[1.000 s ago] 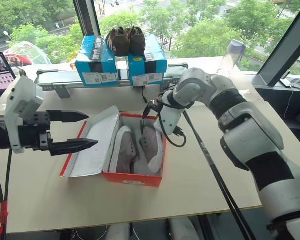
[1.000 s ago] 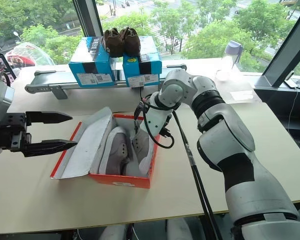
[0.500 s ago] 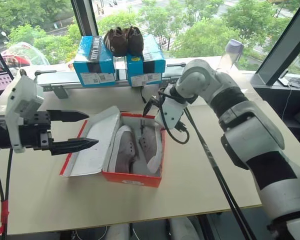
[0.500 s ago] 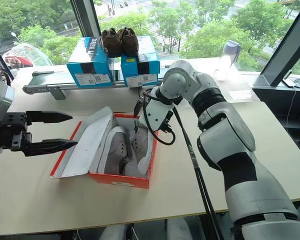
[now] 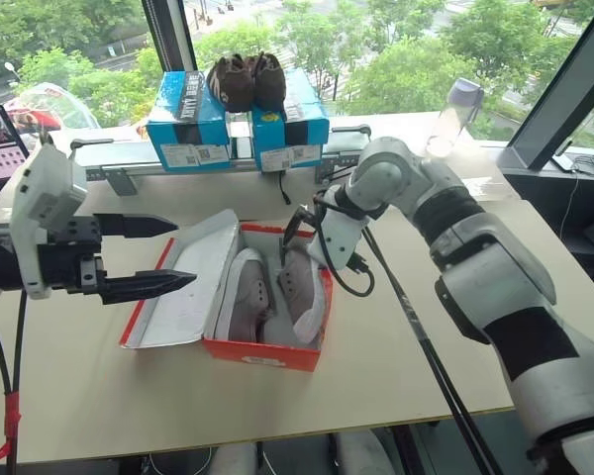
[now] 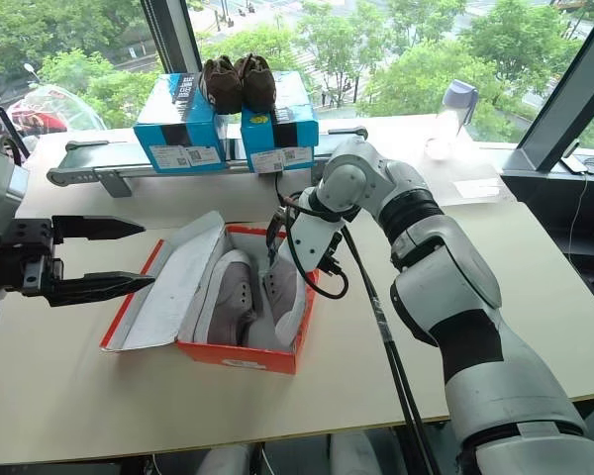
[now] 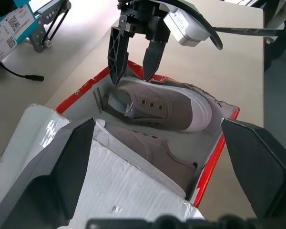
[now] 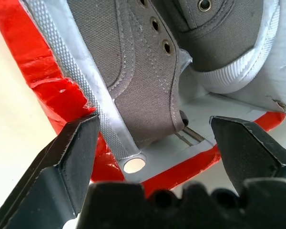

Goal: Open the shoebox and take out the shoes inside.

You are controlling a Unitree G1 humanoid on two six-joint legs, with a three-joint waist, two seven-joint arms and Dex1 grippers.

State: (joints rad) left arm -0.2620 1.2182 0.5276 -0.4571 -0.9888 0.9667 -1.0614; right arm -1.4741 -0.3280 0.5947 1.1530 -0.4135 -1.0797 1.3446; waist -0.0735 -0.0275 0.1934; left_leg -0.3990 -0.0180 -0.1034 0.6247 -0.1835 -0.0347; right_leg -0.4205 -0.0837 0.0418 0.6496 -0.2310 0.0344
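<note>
The red shoebox (image 5: pixel 262 353) stands open in the middle of the table, its white-lined lid (image 5: pixel 183 287) folded out to the left. Inside lie the two grey shoes, one on the left (image 5: pixel 246 297) and one on the right (image 5: pixel 299 287), the left one's toe toward the far end, the right one's toward me. My right gripper (image 7: pixel 132 80) points down into the far end of the box. It is open, and its fingers (image 8: pixel 71 157) straddle the heel of the right-hand shoe without closing on it. My left gripper (image 5: pixel 181 253) hovers open above the lid, holding nothing.
Two blue boxes (image 5: pixel 188 119) with dark brown fuzzy shoes (image 5: pixel 247 81) on top stand at the back, on top of a grey metal rail (image 5: pixel 119 158). A bottle (image 5: pixel 453 114) is at the back right. A black cable (image 5: pixel 416 336) crosses the table right of the box.
My right wrist has turned slightly while staying over the far end of the box. The left gripper, the box and the shoes have not moved.
</note>
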